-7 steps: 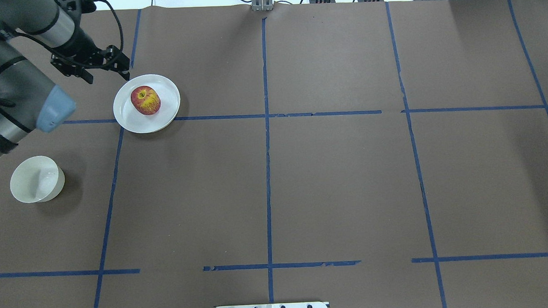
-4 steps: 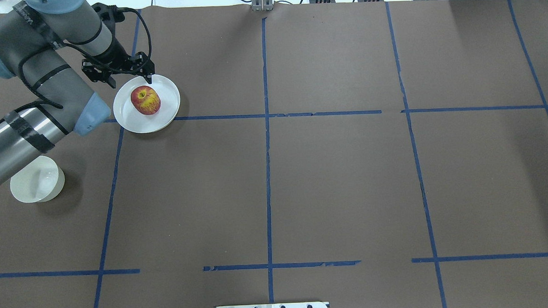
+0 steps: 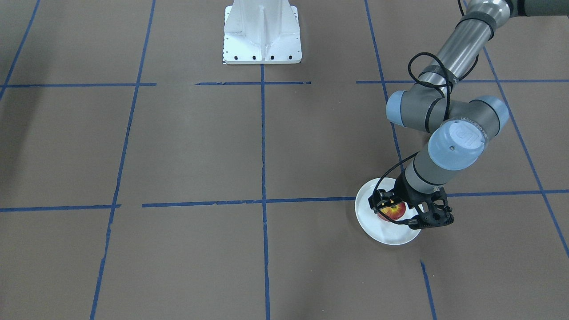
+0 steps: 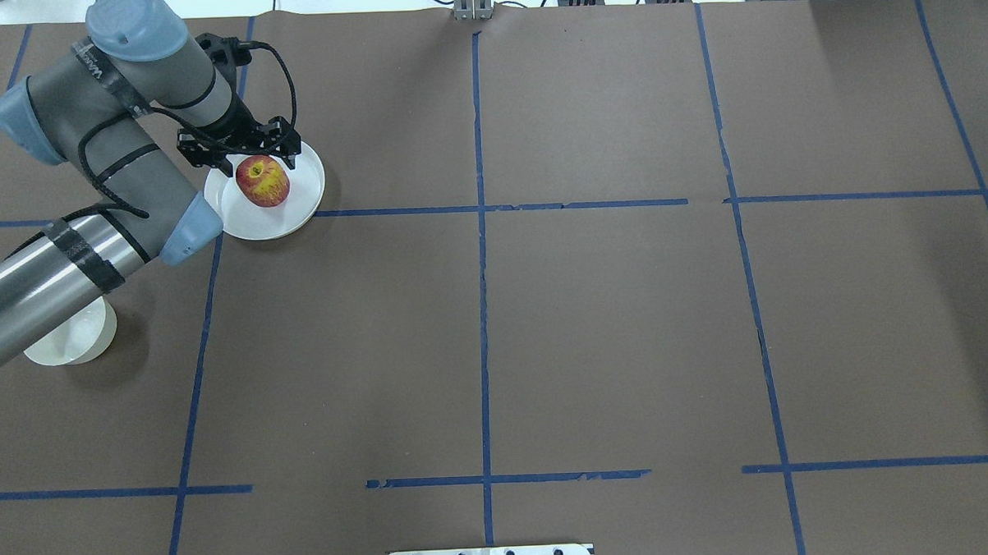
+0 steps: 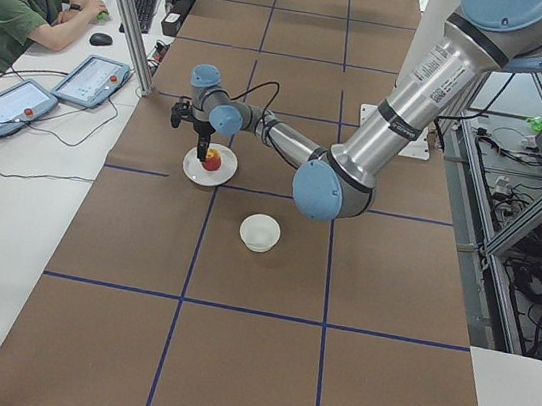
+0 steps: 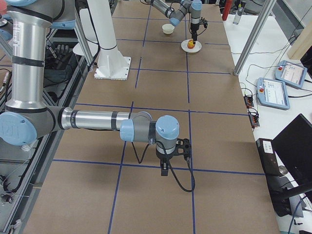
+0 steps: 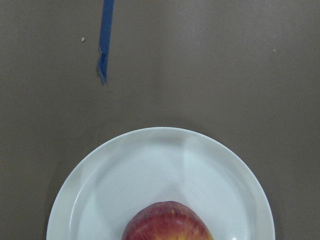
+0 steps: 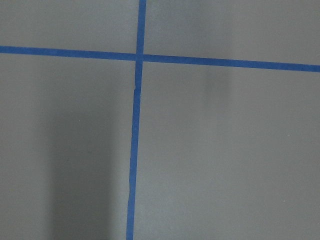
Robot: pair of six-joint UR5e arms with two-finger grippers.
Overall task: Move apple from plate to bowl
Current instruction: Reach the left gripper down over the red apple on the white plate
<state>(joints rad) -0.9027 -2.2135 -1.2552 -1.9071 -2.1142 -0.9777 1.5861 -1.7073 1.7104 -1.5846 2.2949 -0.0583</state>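
while the small round red-and-yellow apple point(image 4: 262, 182) sits on the flat round white plate point(image 4: 305, 190) in the upper left of the overhead view, the left gripper point(image 4: 259, 163) hangs over it, spread wide (contact unclear). the deep cream bowl point(image 4: 79, 346) stands at the left edge, partly under the arm point(image 4: 42, 269). the right gripper point(image 6: 165, 169) is spread wide too.

The left arm point(image 4: 120, 167), at the overhead view's upper left, is made of grey and silver tubes capped in pale blue. A black cable point(image 4: 294, 95) is looped along it to the black left gripper point(image 4: 260, 161).
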